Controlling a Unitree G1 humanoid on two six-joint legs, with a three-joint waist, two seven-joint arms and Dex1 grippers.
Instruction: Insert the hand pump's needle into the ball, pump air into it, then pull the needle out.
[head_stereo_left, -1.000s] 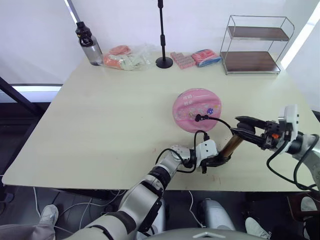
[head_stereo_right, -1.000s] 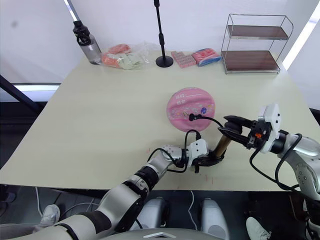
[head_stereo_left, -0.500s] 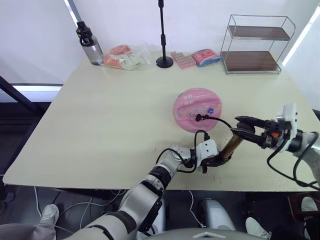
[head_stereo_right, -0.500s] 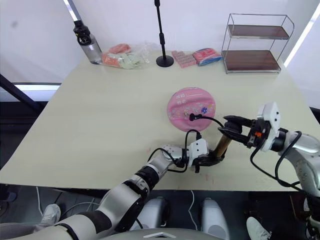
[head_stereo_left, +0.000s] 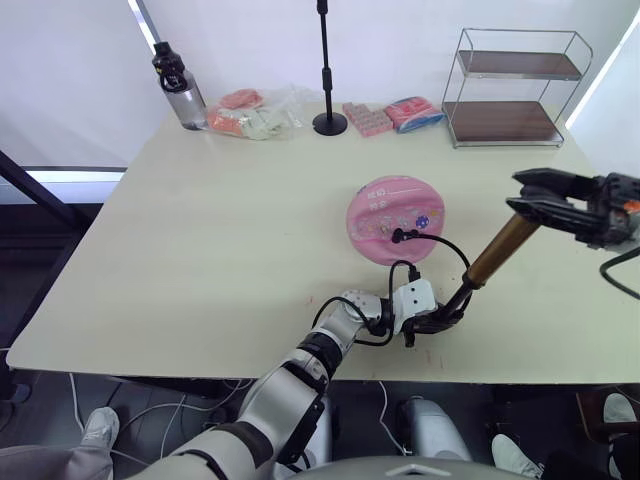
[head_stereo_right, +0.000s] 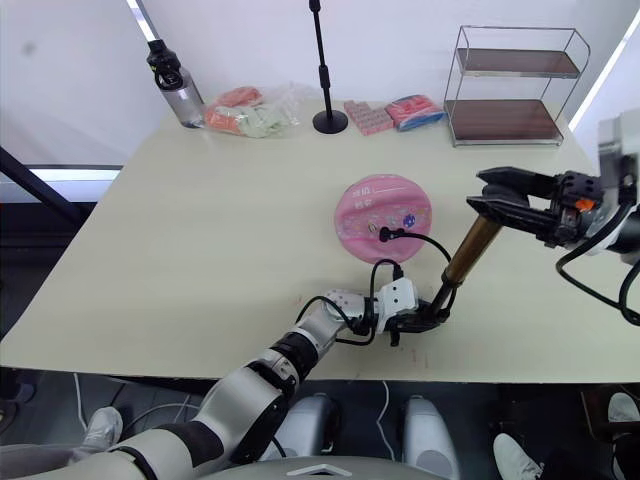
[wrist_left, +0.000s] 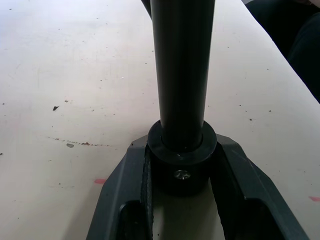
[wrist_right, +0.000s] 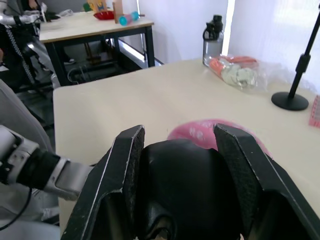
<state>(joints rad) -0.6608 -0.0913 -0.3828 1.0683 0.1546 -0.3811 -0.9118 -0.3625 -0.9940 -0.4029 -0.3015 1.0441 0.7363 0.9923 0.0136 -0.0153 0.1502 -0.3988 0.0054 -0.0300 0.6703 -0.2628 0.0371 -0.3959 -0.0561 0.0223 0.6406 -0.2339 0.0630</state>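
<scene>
The pink ball (head_stereo_left: 395, 220) lies flattish on the table, near its middle. A thin black hose (head_stereo_left: 440, 245) loops from the hand pump (head_stereo_left: 495, 250) to a black fitting on the ball's near side. My left gripper (head_stereo_left: 435, 322) is shut on the pump's black foot (wrist_left: 182, 160) at the table's front edge. The pump leans up toward the right, a black rod showing below its bronze cylinder. My right gripper (head_stereo_left: 525, 195) is shut on the black handle (wrist_right: 182, 192), held well above the table to the right of the ball.
Along the table's far edge stand a dark-capped bottle (head_stereo_left: 177, 88), bagged snacks (head_stereo_left: 250, 115), a tall black stand (head_stereo_left: 328, 122), pink packets (head_stereo_left: 365, 120) and a wire shelf (head_stereo_left: 510, 90). Bare tabletop (head_stereo_left: 220, 230) lies left of the ball.
My right gripper has risen up and to the right with the handle, drawing the bronze cylinder up and exposing the black rod. The left gripper and the ball stay put.
</scene>
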